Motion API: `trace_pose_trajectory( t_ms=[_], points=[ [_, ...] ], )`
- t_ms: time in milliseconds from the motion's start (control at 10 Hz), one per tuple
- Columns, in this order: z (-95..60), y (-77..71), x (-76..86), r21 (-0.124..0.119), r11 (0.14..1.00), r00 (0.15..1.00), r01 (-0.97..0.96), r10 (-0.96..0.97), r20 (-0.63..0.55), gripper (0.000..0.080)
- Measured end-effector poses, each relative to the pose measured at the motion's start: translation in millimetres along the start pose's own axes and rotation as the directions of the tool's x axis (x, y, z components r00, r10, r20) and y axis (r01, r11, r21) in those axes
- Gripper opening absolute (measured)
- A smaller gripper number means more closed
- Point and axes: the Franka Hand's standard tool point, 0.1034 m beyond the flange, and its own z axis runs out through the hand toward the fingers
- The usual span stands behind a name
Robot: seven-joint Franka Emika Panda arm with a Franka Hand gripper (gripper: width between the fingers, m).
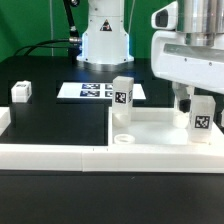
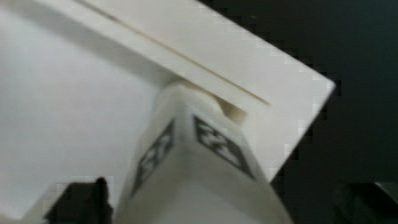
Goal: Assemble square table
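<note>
Your black tabletop [image 1: 60,115] carries the square table slab [image 1: 150,128], flat at lower right. The gripper [image 1: 200,108] straddles a leg [image 1: 204,118] at the slab's right, long axis vertical; it is not pinching it. A second leg [image 1: 122,92] stands upright mid-frame.

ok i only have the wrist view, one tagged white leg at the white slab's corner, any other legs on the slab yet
observer: yes, another white tagged block leg stands upright at the white square plastic slab's back corner, exterior view's left
operator: any spare legs
observer: one small white block leg sits on the black table, far toward the exterior view's left
operator: what's behind the slab
observer: the marker board lies flat there
</note>
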Motion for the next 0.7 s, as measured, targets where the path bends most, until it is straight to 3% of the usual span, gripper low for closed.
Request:
trace_pose_trajectory(
  t_ms=[100,400,500,600,700],
  points=[
    [1.3,3.4,-0.8,-0.015,1.000,1.000,0.024,-0.023,0.008,0.0643],
    [1.5,3.7,0.6,-0.019,0.946,0.946,0.325,-0.325,0.005,0.0648],
    [1.3,2.9,-3.1,-0.046,0.857,0.858,0.512,-0.513,-0.004,0.0649],
    [-2.7,-2.2,-10.0,-0.064,0.685,0.687,0.726,-0.726,0.017,0.0649],
    [-3.9,-3.9,-10.7,-0.059,0.639,0.640,0.767,-0.768,0.018,0.0649]
  ],
)
